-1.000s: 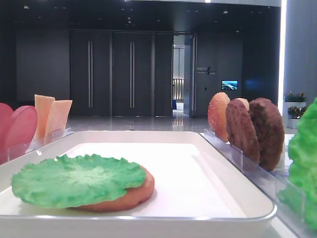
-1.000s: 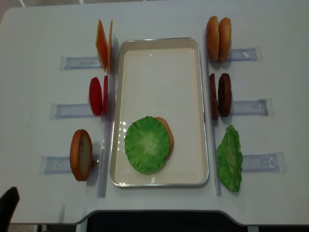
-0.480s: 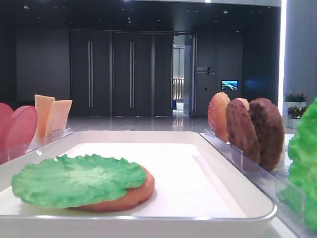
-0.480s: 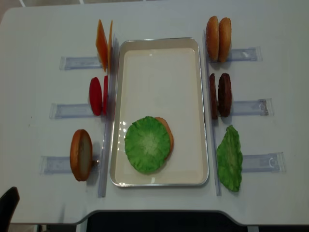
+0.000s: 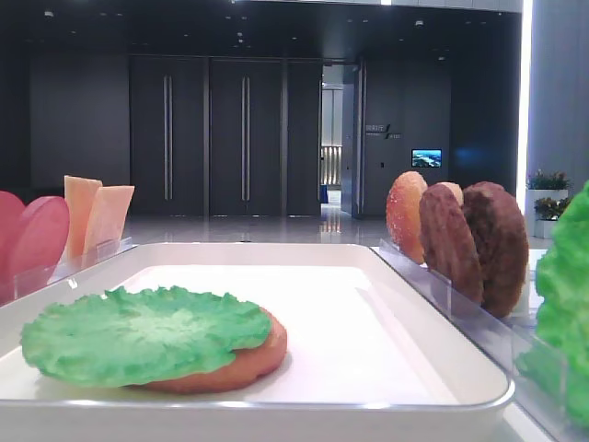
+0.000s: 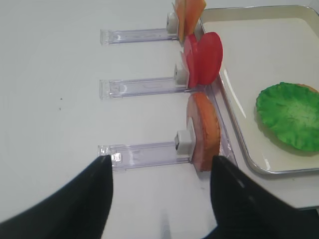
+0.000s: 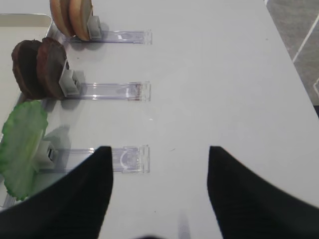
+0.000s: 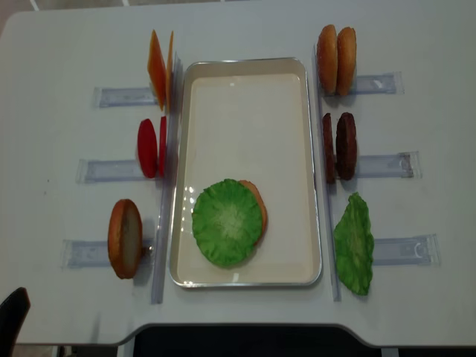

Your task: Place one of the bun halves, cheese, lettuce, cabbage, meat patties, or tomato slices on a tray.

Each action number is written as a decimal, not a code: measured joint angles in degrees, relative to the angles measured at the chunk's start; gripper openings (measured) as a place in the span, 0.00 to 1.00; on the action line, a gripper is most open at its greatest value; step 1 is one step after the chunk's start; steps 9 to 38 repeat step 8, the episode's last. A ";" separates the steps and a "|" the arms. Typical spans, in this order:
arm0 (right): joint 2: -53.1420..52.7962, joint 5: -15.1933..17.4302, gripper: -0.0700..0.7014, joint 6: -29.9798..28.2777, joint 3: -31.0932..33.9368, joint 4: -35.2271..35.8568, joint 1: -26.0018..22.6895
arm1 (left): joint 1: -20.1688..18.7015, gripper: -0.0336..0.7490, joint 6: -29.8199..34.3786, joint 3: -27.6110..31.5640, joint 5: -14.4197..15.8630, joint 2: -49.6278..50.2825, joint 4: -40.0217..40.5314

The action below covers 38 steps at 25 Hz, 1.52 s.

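A white tray lies in the middle, with a lettuce leaf lying over a bun half at its near end. Left of it stand cheese, tomato slices and one bun half. On the right are two bun halves, meat patties and another lettuce leaf. Cabbage is out of view. My right gripper is open over bare table, right of the lettuce. My left gripper is open, short of the bun half.
Each food stands in a clear plastic rail holder, such as the one by the right gripper and the one by the left gripper. The table's front edge runs close in front of the tray. A dark arm part shows at the bottom left.
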 joint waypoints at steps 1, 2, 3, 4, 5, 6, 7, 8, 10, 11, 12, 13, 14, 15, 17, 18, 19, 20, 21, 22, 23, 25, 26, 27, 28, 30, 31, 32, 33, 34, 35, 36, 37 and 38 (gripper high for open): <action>0.00 0.00 0.61 0.00 0.00 0.00 0.00 | 0.00 0.64 0.00 0.00 0.00 0.00 0.00; 0.00 0.00 0.61 0.00 0.00 0.00 0.00 | 0.00 0.64 0.00 0.00 0.00 0.00 0.00; 0.00 0.00 0.61 0.00 0.00 0.00 0.00 | 0.00 0.64 0.00 0.00 0.00 0.00 0.00; 0.00 0.00 0.61 0.00 0.00 0.00 0.00 | 0.00 0.64 0.00 0.00 0.00 0.00 0.00; 0.00 0.00 0.61 0.05 0.00 0.00 0.00 | 0.00 0.64 0.00 0.00 0.00 0.00 0.00; 0.00 0.00 0.61 0.05 0.00 0.00 0.00 | 0.00 0.64 0.00 0.00 0.00 0.00 0.00; 0.00 0.00 0.61 0.10 0.00 0.00 0.00 | 0.00 0.64 0.00 0.00 0.00 0.00 0.00; 0.00 0.00 0.61 0.10 0.00 0.00 0.00 | 0.00 0.64 0.00 0.00 0.00 0.00 0.00; 0.00 0.00 0.61 0.10 0.00 0.00 0.00 | 0.00 0.64 0.00 0.00 0.00 0.00 0.00; 0.00 0.00 0.61 0.10 0.00 0.00 0.00 | 0.00 0.64 0.00 0.00 0.00 0.00 0.00; 0.00 0.00 0.61 0.10 0.00 0.00 0.00 | 0.00 0.64 0.00 0.00 0.00 0.00 0.00; 0.00 0.00 0.61 0.10 0.00 0.00 0.00 | 0.00 0.64 0.00 0.00 0.00 0.00 0.00; 0.00 0.00 0.61 0.10 0.00 0.00 0.00 | 0.00 0.64 0.00 0.00 0.00 0.00 0.00; 0.00 0.00 0.61 0.10 0.00 0.00 0.00 | 0.00 0.64 0.00 0.00 0.00 0.00 0.00; 0.00 0.00 0.61 0.10 0.00 0.00 0.00 | 0.00 0.64 0.00 0.00 0.00 0.00 0.00; 0.00 0.00 0.61 0.10 0.00 0.00 0.00 | 0.00 0.64 0.00 0.00 0.00 0.00 0.00; 0.00 0.00 0.61 0.10 0.00 0.00 0.00 | 0.00 0.64 0.00 0.00 0.00 0.00 0.00; 0.00 0.00 0.61 0.10 0.00 0.00 0.00 | 0.00 0.64 0.00 0.00 0.00 0.00 0.00; 0.00 0.00 0.61 0.10 0.00 0.00 0.00 | 0.00 0.64 0.00 0.00 0.00 0.00 0.00; 0.00 0.00 0.61 0.10 0.00 0.00 0.00 | 0.00 0.64 0.00 0.00 0.00 0.00 0.00; 0.00 0.00 0.61 0.10 0.00 0.00 0.00 | 0.00 0.64 0.00 0.00 0.00 0.00 0.00; 0.00 0.00 0.61 0.10 0.00 0.00 0.00 | 0.00 0.64 0.00 0.00 0.00 0.00 0.00; 0.00 0.00 0.61 0.10 0.00 0.00 0.00 | 0.00 0.64 0.00 0.00 0.00 0.00 0.00; 0.00 0.00 0.61 0.10 0.00 0.00 0.00 | 0.00 0.64 0.00 0.00 0.00 0.00 0.00; 0.00 0.00 0.61 0.10 0.00 0.00 0.00 | 0.00 0.64 0.00 0.00 0.00 0.00 0.00; 0.00 0.00 0.61 0.10 0.00 0.00 0.00 | 0.00 0.64 0.00 0.00 0.00 0.00 0.00; 0.00 0.00 0.61 0.10 0.00 0.00 0.00 | 0.00 0.64 0.00 0.00 0.00 0.00 0.00; 0.00 0.00 0.61 0.10 0.00 0.00 0.00 | 0.00 0.64 0.00 0.00 0.00 0.00 0.00; 0.00 0.00 0.61 0.10 0.00 0.00 0.00 | 0.00 0.64 0.00 0.00 0.00 0.00 0.00; 0.00 0.00 0.61 0.10 0.00 0.00 0.00 | 0.00 0.64 0.00 0.00 0.00 0.00 0.00; 0.00 0.00 0.61 0.10 0.00 0.00 0.00 | 0.00 0.64 0.00 0.00 0.00 0.00 0.00; 0.00 0.00 0.61 0.10 0.00 0.00 0.00 | 0.00 0.64 0.00 0.00 0.00 0.00 0.00; 0.00 0.00 0.61 0.10 0.00 0.00 0.00 | 0.00 0.64 0.00 0.00 0.00 0.00 0.00; 0.00 0.00 0.61 0.10 0.00 0.00 0.00 | 0.00 0.64 0.00 0.00 0.00 0.00 0.00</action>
